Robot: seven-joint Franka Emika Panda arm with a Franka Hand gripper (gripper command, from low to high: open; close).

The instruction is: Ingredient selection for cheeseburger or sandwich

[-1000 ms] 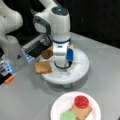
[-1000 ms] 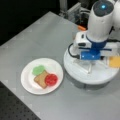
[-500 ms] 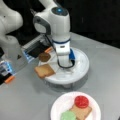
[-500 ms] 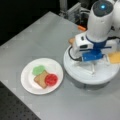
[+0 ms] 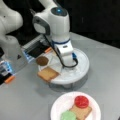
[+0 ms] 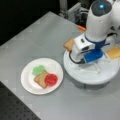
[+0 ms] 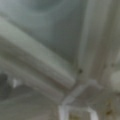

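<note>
The tray is turning across the last second: we are keeping the arm low over the round white tray (image 5: 82,71), and its wrist is turning; the food on the tray is moving round, but nothing on the paper plate (image 5: 58,107) is moving.

We are hanging the gripper (image 5: 65,65) right down at the tray's floor, near the middle, in both front views (image 6: 77,60); the arm's own body is covering the fingertips, so we cannot tell whether they are spread, pressed together or pinching anything; the wrist view is only giving us the pale ribs of the tray (image 7: 50,37) close up, with no food piece in sight.

On the plate, toward a front view's bottom, we are seeing the sandwich begun: one toast square (image 5: 81,112) lying flat, a red disc (image 5: 81,101) resting on it, and a green disc (image 5: 68,116) touching its edge; in a front view they are lying the same way, toast (image 6: 40,79), red disc (image 6: 51,79), green disc (image 6: 38,70).

Still on the tray are a second toast square (image 5: 48,74) overhanging the rim, a brown patty (image 5: 42,60) just beside it, and a yellow cheese square (image 6: 113,52) at the far side; so we are judging the selection as partly done, with the gripper nearest the tray's middle and apart from each of these.
</note>
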